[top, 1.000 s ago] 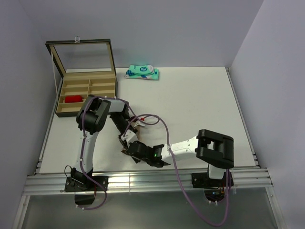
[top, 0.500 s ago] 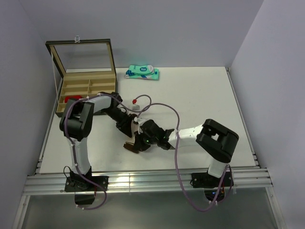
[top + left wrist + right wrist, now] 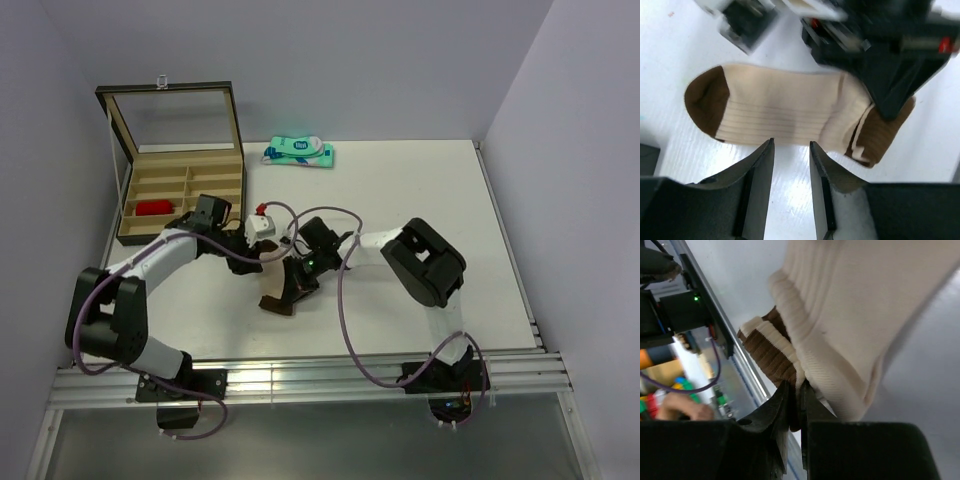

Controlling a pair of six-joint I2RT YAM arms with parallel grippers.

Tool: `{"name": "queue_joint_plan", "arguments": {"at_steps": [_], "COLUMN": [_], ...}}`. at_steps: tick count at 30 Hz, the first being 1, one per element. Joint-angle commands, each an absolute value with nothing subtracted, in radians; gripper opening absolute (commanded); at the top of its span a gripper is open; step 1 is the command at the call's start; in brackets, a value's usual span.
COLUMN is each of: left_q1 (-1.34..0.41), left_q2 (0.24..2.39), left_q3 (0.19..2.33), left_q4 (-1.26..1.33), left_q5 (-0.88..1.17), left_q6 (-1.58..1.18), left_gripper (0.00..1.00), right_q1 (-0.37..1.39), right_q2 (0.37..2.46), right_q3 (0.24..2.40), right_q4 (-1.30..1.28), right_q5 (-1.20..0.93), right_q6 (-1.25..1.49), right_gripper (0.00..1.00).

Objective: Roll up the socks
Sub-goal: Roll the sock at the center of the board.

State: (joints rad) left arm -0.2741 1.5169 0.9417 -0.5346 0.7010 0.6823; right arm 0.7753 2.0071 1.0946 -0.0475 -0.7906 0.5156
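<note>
The beige sock (image 3: 785, 112) lies flat on the white table, brown toe at the left and brown cuff (image 3: 885, 135) folded at the right. In the top view it (image 3: 276, 304) shows partly under the arms. My right gripper (image 3: 800, 387) is shut on the cuff edge of the sock (image 3: 850, 305); it also shows in the top view (image 3: 298, 285). My left gripper (image 3: 791, 145) is open and empty, its tips just short of the sock's long edge; it also shows in the top view (image 3: 252, 262). The red sock (image 3: 153, 208) lies in a compartment of the box.
A wooden compartment box (image 3: 185, 195) with a raised glass lid stands at the back left. A teal-and-white packet (image 3: 298, 152) lies at the back middle. The table's near edge rail (image 3: 320, 375) runs along the front.
My right gripper has carried the sock's cuff away from the near edge toward the middle. My left arm's elbow has swung out to the left, its gripper staying beside the sock.
</note>
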Motion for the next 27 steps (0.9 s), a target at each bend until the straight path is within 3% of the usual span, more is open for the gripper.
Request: {"name": "queue_joint_plan", "arguments": {"at_steps": [1, 12, 20, 27], "left_q1": [-0.305, -0.544, -0.737, -0.781], "left_q2": [1.415, 1.062, 1.042, 1.084], "left_q3": [0.817, 0.505, 0.416, 0.383], "left_q4": [-0.362, -0.123, -0.101, -0.048], "left_q5": [0.609, 0.488, 0.387, 0.347], "left_q6": [0.753, 0.882, 0.933, 0.953], "left_gripper": [0.4, 0.49, 0.53, 0.53], "right_q1": [0.739, 0.706, 0.706, 0.704], "right_q2": [2.08, 2.167, 2.18, 2.172], "right_q3": [1.164, 1.35, 1.374, 1.362], "right_q4": [-0.314, -0.555, -0.558, -0.54], "right_q5": [-0.827, -0.824, -0.819, -0.824], "right_q6": [0.482, 0.425, 0.439, 0.445], "right_gripper": [0.01, 0.03, 0.03, 0.03]}}
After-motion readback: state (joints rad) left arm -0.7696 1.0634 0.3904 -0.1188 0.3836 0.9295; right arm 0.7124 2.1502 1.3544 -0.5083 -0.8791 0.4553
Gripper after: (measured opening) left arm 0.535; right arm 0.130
